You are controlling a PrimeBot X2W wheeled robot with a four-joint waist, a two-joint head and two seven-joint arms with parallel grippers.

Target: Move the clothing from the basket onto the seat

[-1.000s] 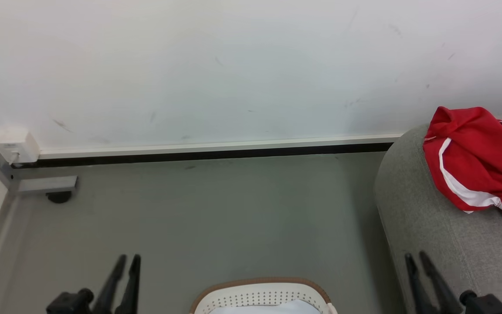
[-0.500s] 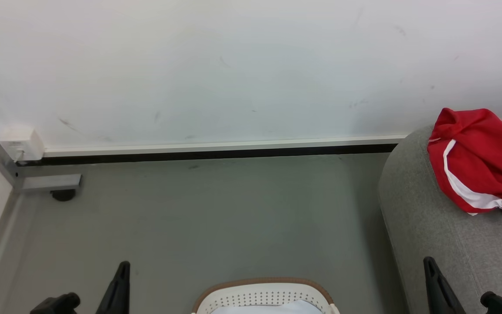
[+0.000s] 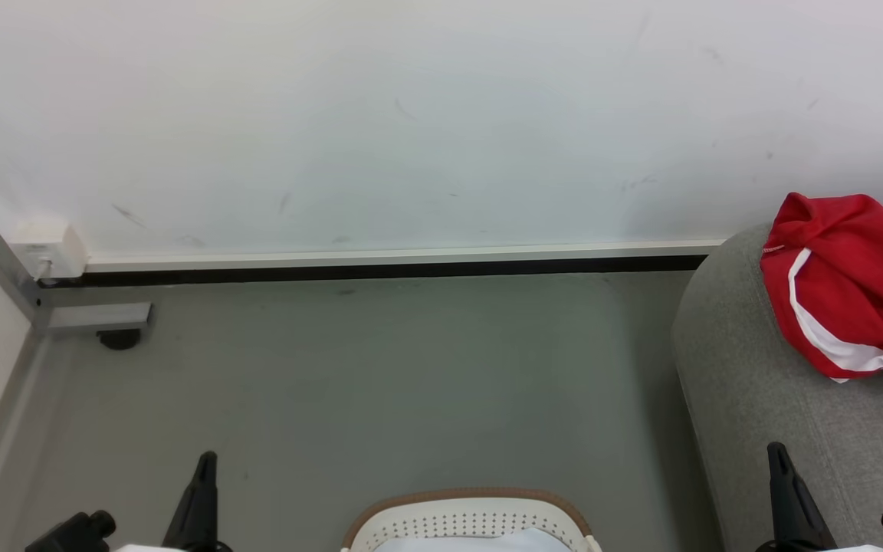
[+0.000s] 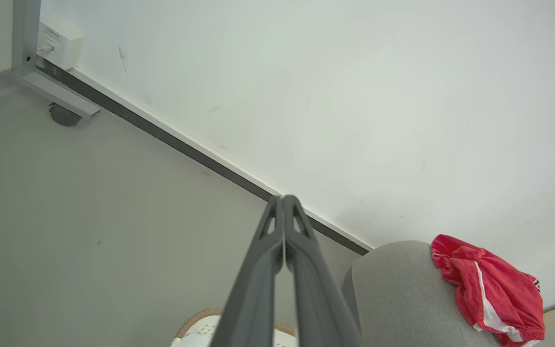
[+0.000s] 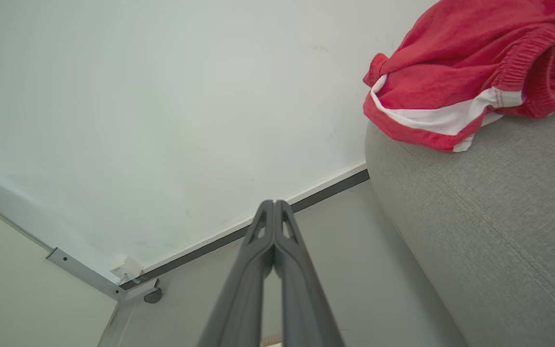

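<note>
— What's on the left?
— My left gripper (image 4: 283, 198), fingers pressed together and empty, over the floor (image 3: 380, 383).
— Middle?
— The basket (image 3: 468, 497) at the bottom edge, with a pale cloth (image 3: 480, 543) inside, I think.
— And right?
— The clothing (image 3: 848, 284) lies crumpled on the sofa (image 3: 748, 399), at its rounded end. My right gripper (image 5: 274, 202) is closed too, holding nothing.
</note>
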